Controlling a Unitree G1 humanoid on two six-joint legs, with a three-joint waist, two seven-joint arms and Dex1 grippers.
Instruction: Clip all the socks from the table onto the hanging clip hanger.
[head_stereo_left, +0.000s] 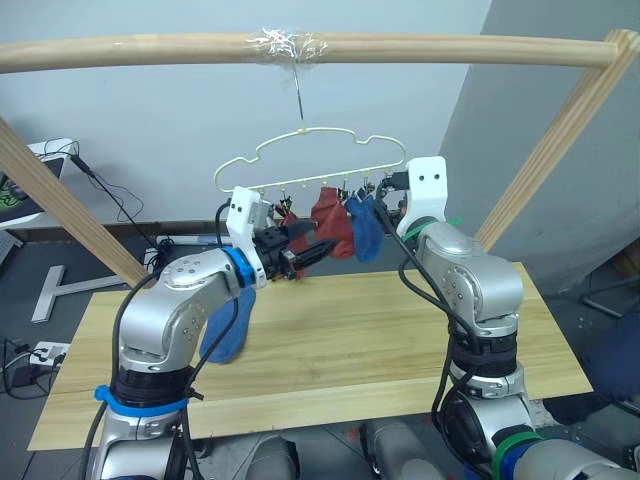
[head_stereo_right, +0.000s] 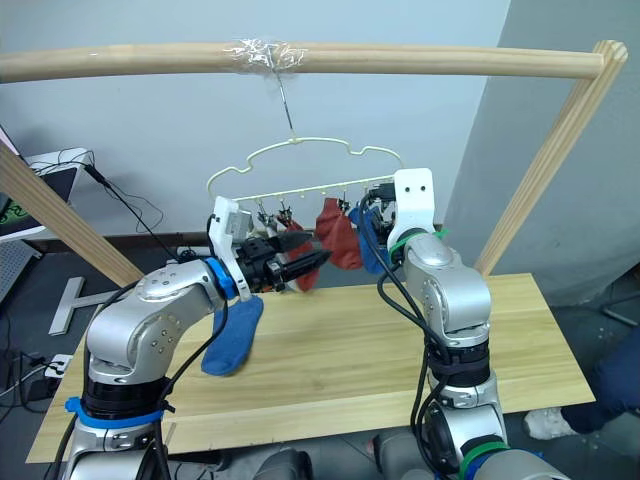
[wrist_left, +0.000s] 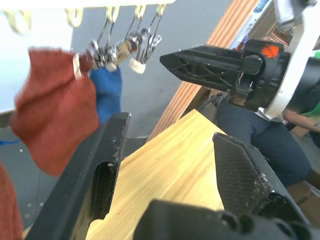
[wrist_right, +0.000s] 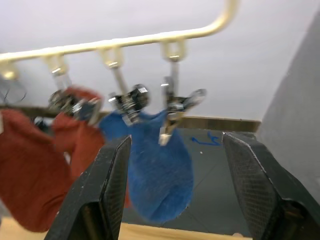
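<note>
Left gripper (wrist_left: 170, 165): I see it part open, holding nothing
Right gripper (wrist_right: 182, 172): part open, facing clip hanger (wrist_right: 120, 45)
Socks clipped: two red, one blue (wrist_right: 160, 170)
Writing: none I can read

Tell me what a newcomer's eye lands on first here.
The cream clip hanger dangling from the wooden pole, with two rust-red socks and a blue sock clipped on. Both open end effectors, left and right, are raised to it, and another blue sock lies on the table below.

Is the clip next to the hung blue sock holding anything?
Empty: the clip hangs bare beside the blue sock.
</note>
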